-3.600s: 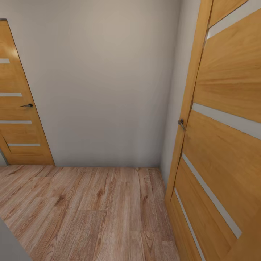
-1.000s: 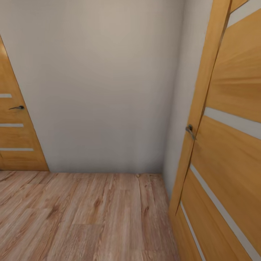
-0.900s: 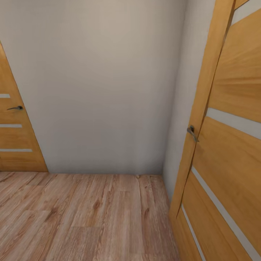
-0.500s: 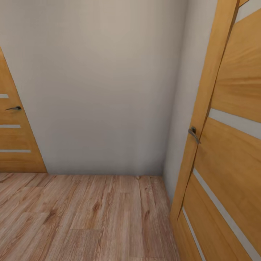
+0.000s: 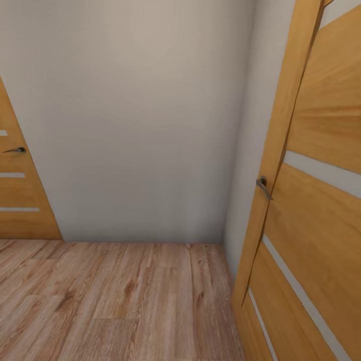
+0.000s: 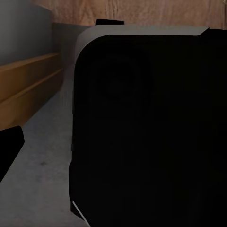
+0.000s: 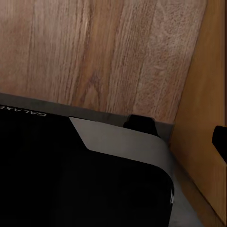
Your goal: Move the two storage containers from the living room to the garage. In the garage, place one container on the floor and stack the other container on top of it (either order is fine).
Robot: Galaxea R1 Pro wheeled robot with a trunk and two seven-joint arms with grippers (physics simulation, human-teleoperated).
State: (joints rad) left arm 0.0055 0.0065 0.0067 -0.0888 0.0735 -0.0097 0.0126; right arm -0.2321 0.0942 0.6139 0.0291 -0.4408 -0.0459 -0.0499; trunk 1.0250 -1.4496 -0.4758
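Head view: we face a blank wall (image 5: 135, 120) between two wooden doors (image 5: 321, 200), in transit. Containers unseen. Gripper states: we cannot tell.

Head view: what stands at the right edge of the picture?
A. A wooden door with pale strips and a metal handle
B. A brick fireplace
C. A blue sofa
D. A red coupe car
A: the wooden door with pale strips carries a metal handle, beside the plain wall.

Your head camera faces a wall corner (image 5: 228, 150) between two doors. Both wrist cameras look down, close over the robot base (image 7: 71, 179), sharing the wood-plank floor (image 5: 125, 301).
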